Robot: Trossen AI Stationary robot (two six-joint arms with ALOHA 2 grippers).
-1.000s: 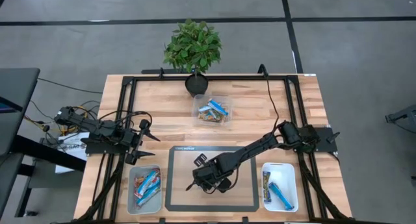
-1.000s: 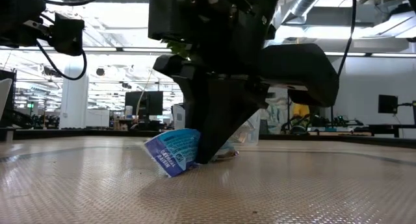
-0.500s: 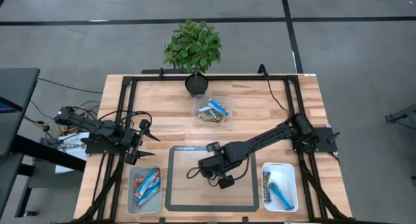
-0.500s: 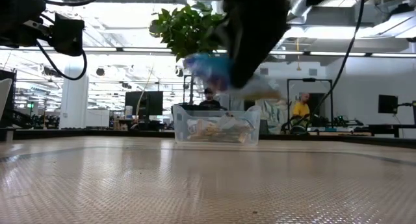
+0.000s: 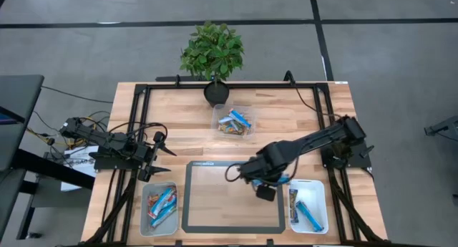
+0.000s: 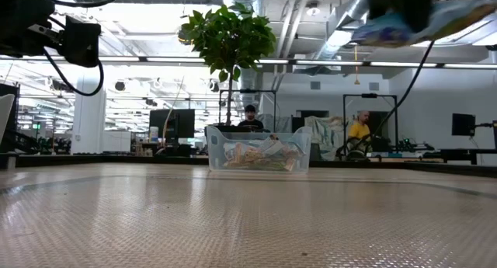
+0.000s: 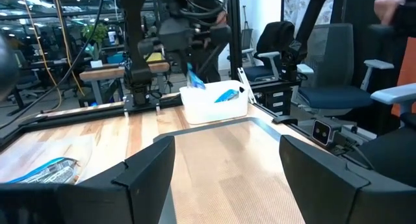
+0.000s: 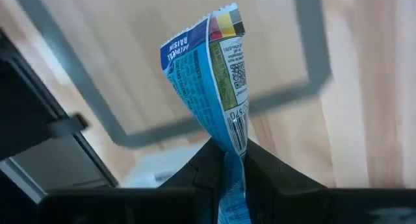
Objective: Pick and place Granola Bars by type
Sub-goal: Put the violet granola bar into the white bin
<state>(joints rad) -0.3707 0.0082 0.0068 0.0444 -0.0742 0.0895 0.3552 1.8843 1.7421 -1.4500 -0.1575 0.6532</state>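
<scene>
Right gripper (image 8: 224,160) of mine is clamped on a blue granola bar (image 8: 211,84), held in the air just beside the white bin (image 5: 309,205), over the mat's (image 5: 232,197) edge. Left gripper (image 7: 224,160), fingers apart, waits well away from that bin.

White word "RAISIN" on the blue granola bar wrapper (image 8: 205,74), centre of right wrist view, barcode below, other print unreadable

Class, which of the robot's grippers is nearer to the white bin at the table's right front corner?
The right gripper, shut on a blue bar, hangs just beside that white bin. The left gripper waits open across the table.
</scene>
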